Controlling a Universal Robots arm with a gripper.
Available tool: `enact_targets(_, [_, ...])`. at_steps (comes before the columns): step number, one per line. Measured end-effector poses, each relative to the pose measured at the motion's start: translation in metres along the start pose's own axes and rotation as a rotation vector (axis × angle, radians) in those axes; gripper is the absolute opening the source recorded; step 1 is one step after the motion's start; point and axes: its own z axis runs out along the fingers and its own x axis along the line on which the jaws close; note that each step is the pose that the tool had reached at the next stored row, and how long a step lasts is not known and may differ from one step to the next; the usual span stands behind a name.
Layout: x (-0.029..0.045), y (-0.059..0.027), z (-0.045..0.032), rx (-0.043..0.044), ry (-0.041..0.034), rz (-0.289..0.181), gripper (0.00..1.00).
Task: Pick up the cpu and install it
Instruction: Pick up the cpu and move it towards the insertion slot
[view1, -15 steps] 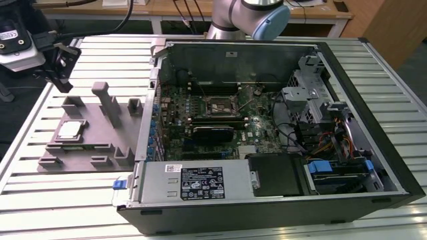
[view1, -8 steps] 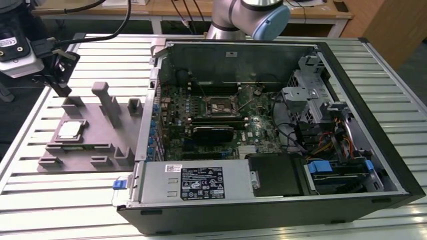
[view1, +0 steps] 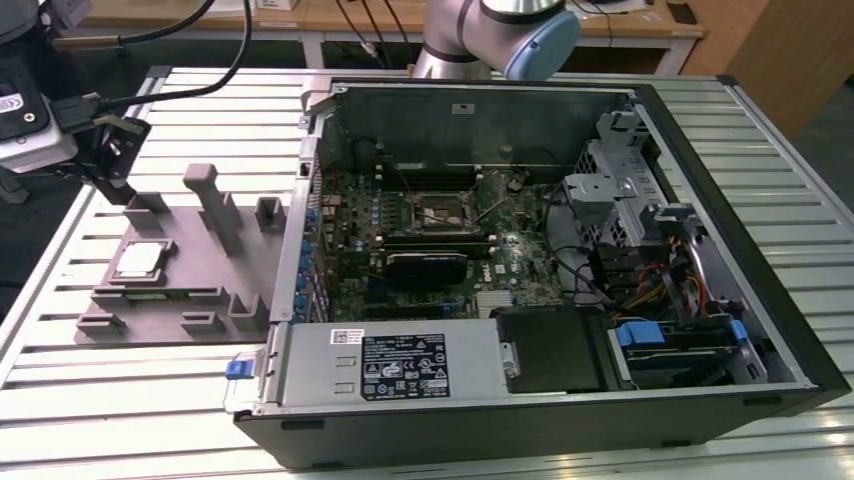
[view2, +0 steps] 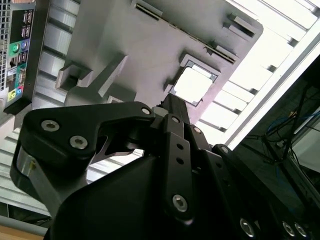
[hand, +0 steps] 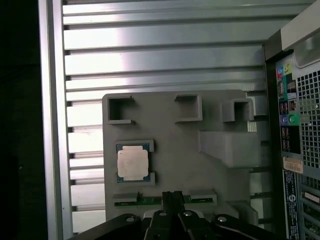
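At the back left, the gripper (hand: 172, 196) has its fingers pressed together with nothing between them, and it hangs over the edge of the tray (hand: 175, 165). Just nearer to us, the cpu (hand: 133, 163) lies flat in its tray pocket, untouched. Towards the exterior view's right, the open case (view1: 467, 120) shows its socket (view1: 437, 212).

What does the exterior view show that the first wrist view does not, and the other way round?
Exterior view, not the first wrist view: the inside of the open computer case, with the socket and power supply. First wrist view, not the exterior: the case's rear ports. Both: the cpu lying in the grey tray on the slatted table.
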Motion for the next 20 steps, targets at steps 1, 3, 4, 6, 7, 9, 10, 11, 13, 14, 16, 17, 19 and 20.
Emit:
enact_targets(1, [0.0009, -0.0008, 0.0018, 0.0000, 0.0000, 0.000, 0.11])
enact_targets(3, [0.0028, -0.0025, 0.0054, 0.0000, 0.0000, 0.000, 0.11])
enact_targets(4, [0.0038, -0.0033, 0.0069, 0.0001, 0.0001, 0.000, 0.11])
enact_targets(6, [0.0066, -0.0048, 0.0095, 0.0001, 0.0001, 0.000, 0.11])
enact_targets(7, [0.0078, -0.0057, 0.0109, 0.0001, 0.0001, 0.000, 0.11])
enact_targets(9, [0.0101, -0.0074, 0.0141, 0.0001, 0.0001, 0.000, 0.11])
enact_targets(10, [0.0112, -0.0081, 0.0157, 0.0000, 0.0000, 0.000, 0.11])
enact_targets(11, [0.0121, -0.0087, 0.0171, 0.0001, 0.0001, 0.000, 0.11])
enact_targets(13, [0.0140, -0.0097, 0.0204, 0.0000, 0.0000, 0.000, 0.11])
enact_targets(14, [0.0149, -0.0102, 0.0219, 0.0000, 0.0000, 0.000, 0.11])
enact_targets(16, [0.0161, -0.0112, 0.0249, 0.0001, 0.0001, 0.000, 0.11])
enact_targets(17, [0.0166, -0.0116, 0.0265, 0.0001, 0.0001, 0.000, 0.11])
enact_targets(19, [0.0175, -0.0125, 0.0302, 0.0000, 0.0000, 0.000, 0.11])
enact_targets(20, [0.0178, -0.0130, 0.0319, 0.0001, 0.0001, 0.000, 0.11])
